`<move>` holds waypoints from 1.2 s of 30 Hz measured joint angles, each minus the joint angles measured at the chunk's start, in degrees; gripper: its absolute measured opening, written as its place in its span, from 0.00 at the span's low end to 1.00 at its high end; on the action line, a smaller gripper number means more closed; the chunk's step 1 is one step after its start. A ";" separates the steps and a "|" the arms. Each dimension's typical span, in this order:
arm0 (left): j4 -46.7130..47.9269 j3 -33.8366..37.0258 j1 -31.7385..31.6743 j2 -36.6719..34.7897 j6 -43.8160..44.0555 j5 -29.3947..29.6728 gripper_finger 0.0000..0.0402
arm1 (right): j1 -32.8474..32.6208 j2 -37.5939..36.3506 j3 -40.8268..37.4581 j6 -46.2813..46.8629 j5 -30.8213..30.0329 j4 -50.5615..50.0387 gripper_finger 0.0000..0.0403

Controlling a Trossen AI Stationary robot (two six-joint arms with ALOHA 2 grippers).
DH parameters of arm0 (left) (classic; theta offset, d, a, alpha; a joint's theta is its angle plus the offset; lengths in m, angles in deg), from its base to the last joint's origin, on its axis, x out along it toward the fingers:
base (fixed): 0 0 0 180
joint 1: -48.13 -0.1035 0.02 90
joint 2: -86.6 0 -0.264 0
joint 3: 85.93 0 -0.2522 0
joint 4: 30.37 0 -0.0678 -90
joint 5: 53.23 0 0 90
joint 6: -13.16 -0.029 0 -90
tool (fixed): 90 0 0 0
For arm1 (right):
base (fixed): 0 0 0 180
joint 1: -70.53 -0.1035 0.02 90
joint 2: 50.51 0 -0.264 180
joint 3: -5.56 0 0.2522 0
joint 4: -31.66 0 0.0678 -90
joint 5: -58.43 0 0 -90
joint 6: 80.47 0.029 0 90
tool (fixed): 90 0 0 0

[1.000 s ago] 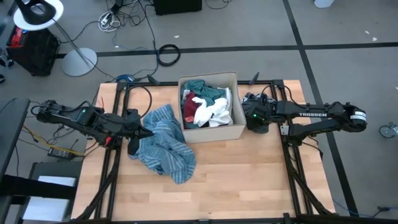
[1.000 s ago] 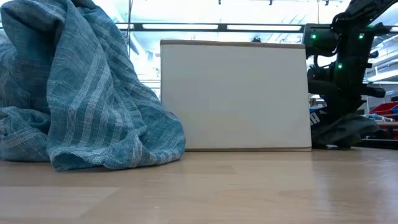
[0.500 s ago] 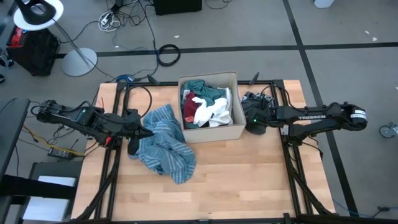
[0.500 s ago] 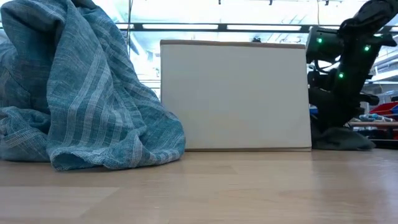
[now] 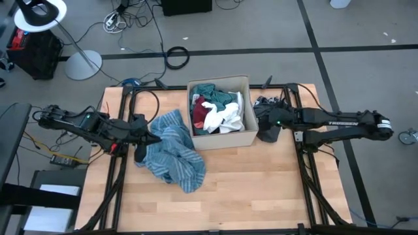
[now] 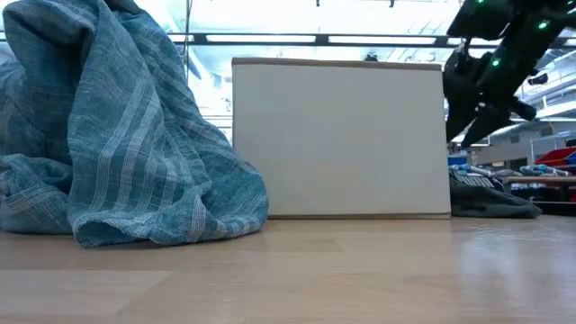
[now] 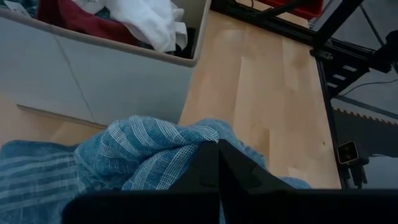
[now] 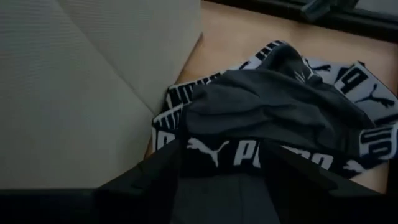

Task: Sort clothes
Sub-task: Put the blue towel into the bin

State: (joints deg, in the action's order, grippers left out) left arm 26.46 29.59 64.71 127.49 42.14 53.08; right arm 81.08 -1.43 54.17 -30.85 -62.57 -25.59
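A light blue striped cloth (image 5: 171, 151) hangs from my left gripper to the table left of the tan box (image 5: 222, 138). My left gripper (image 5: 147, 139) is shut at the cloth's left edge. Teal, dark red and white clothes (image 5: 217, 109) fill the box. A black garment with a black-and-white lettered band (image 8: 273, 118) lies on the table against the box's right wall. My right gripper (image 6: 477, 117) hangs open above this garment, clear of it in the low view. In the right wrist view its two fingers stand apart above the garment. My left gripper's shut fingertips (image 7: 217, 152) lie against a raised fold of the blue cloth (image 7: 180, 140), slanting down from the table's left. Some cloth is caught between them. Only the cloth's lower part rests on the table.
The box (image 6: 342, 135) stands at the table's far middle. Bare wood (image 5: 255, 189) stretches across the near half and the right side. Black frame rails (image 5: 307, 170) run along the table's left and right edges.
My right gripper has opened and let go of the black garment, then risen beside the box. The garment, partly lifted a second ago, now lies flat on the table to the right of the box.
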 joint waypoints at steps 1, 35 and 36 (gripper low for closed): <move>0.00 0.00 0.00 0.00 0.02 0.10 0.00 | -0.49 -0.81 0.00 0.75 0.02 -0.83 0.54; -22.66 -36.18 -20.22 23.71 -32.14 -0.15 0.00 | -43.52 -0.33 0.00 29.34 -23.42 1.09 0.49; -22.60 -39.29 -20.88 25.94 -33.33 -0.45 0.00 | -43.95 -0.31 0.00 29.00 -24.11 1.70 0.49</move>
State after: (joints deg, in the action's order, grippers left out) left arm 3.86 -9.70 43.82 153.44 8.81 52.63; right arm 37.13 -1.74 54.17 -1.85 -86.68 -23.89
